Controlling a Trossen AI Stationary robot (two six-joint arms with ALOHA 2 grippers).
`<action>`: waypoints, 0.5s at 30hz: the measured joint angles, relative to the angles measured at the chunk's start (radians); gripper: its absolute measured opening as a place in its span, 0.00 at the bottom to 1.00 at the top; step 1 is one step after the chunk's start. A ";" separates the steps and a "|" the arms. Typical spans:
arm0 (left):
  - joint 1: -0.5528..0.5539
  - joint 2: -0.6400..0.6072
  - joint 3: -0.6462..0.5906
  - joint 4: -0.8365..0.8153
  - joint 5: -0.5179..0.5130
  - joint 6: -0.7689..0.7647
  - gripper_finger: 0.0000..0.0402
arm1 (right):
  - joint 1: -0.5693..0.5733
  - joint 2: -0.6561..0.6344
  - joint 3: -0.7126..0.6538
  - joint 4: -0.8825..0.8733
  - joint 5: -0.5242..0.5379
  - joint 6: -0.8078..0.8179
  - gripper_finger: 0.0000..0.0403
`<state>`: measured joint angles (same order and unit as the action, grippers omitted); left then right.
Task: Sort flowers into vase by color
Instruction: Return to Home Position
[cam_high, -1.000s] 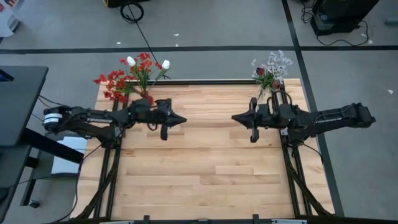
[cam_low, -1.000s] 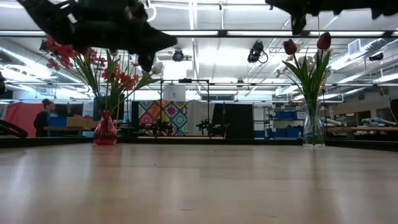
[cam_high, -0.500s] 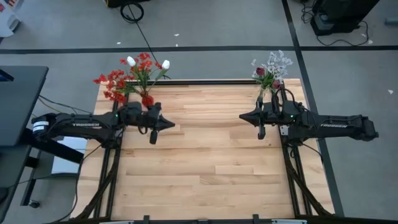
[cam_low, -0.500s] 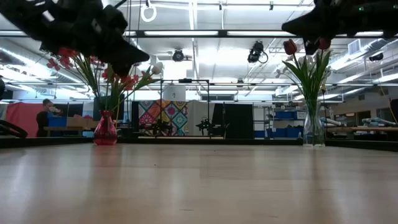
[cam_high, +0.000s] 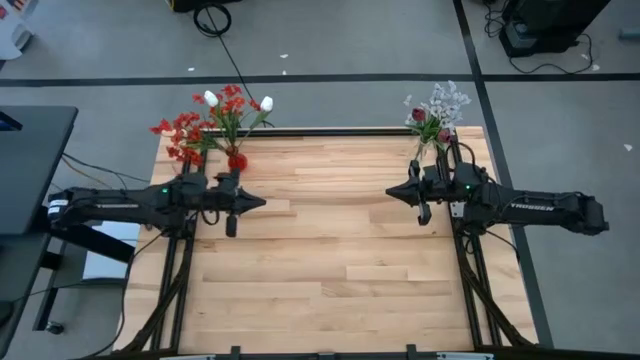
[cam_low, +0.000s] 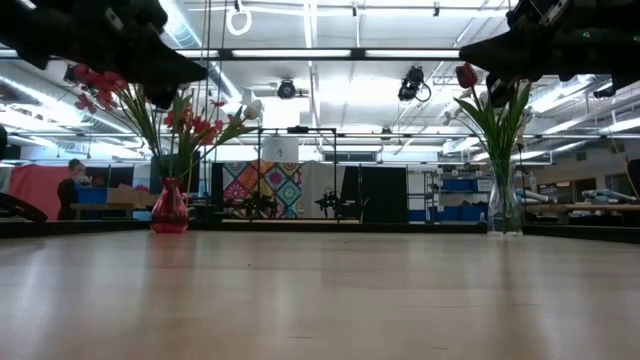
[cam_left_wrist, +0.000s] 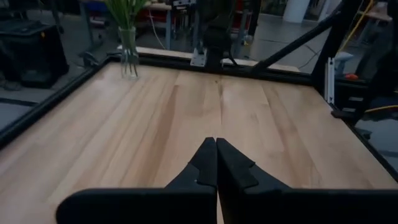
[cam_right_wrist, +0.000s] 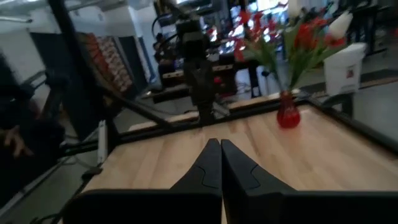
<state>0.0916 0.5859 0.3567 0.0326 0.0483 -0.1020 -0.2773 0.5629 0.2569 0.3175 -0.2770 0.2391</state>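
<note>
The red glass vase (cam_low: 169, 210) holds red and white flowers (cam_high: 225, 108). The clear glass vase (cam_low: 503, 203) holds maroon and pale flowers (cam_high: 437, 105). The left gripper (cam_high: 262, 203) and right gripper (cam_high: 389, 192) are squeezed together, empty.

L gripper (cam_high: 258, 202): fingers together, aimed inward | R gripper (cam_high: 392, 192): same

The smooth, faintly shiny pale-wood table (cam_high: 330, 260) bears a glossy red glass vase (cam_low: 169, 208) and a clear glass vase (cam_low: 504, 205).
</note>
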 joint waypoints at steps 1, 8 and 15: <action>-0.001 -0.037 0.000 -0.033 -0.001 0.006 0.00 | -0.011 -0.004 0.000 0.004 -0.004 -0.001 0.00; -0.011 -0.268 -0.106 -0.062 -0.011 -0.009 0.00 | -0.059 -0.013 -0.021 0.009 -0.043 -0.003 0.00; -0.011 -0.370 -0.162 -0.065 -0.053 -0.011 0.00 | -0.057 -0.019 -0.102 0.169 -0.033 0.046 0.00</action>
<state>0.0811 0.2156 0.1944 -0.0324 -0.0051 -0.1132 -0.3340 0.5442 0.1552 0.4860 -0.3100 0.2848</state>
